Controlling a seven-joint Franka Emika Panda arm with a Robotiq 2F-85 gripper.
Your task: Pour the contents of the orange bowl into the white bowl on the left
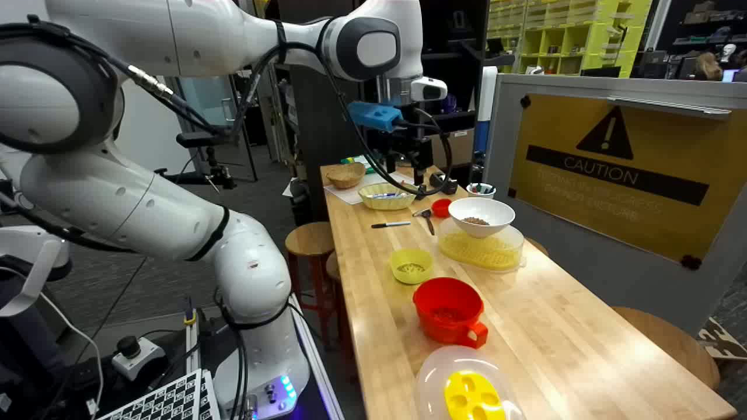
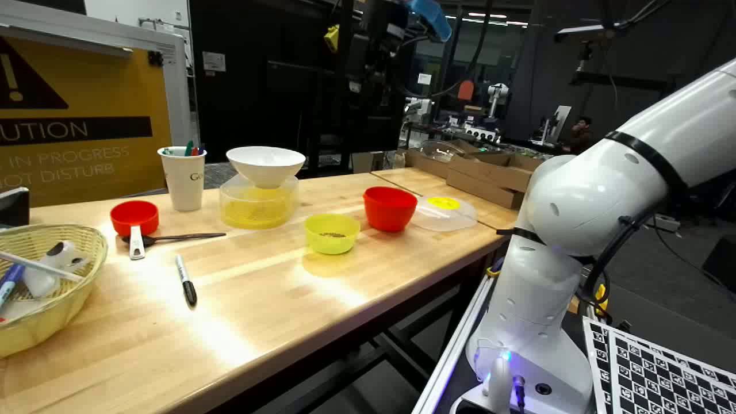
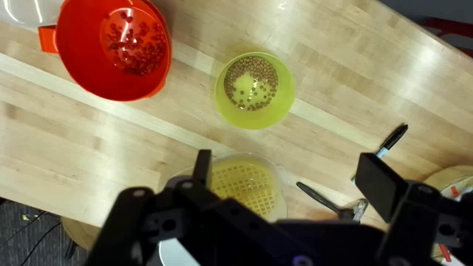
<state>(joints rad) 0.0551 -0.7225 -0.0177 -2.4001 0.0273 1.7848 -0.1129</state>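
Note:
The orange bowl (image 1: 437, 333) is glossy red-orange with a side handle and stands upright on the table. In the wrist view, the orange bowl (image 3: 79, 55) sits at upper left with small round pieces inside. The white bowl (image 2: 265, 167) rests on top of a clear container with a yellow grid insert (image 2: 253, 214). Brown bits lie in the white bowl (image 1: 487, 208) in an exterior view; in the wrist view my gripper hides most of it. High over the table, my gripper (image 3: 290, 169) has its fingers wide apart with nothing between them, away from the orange bowl.
Beside the orange bowl stands a yellow-green bowl (image 3: 255, 120) with brown pellets. A clear dish (image 1: 433, 379) with a yellow piece lies on its other side. A marker (image 2: 185, 279), a red measuring cup (image 2: 135, 215), a pen cup (image 2: 184, 184) and a basket (image 2: 63, 305) are around.

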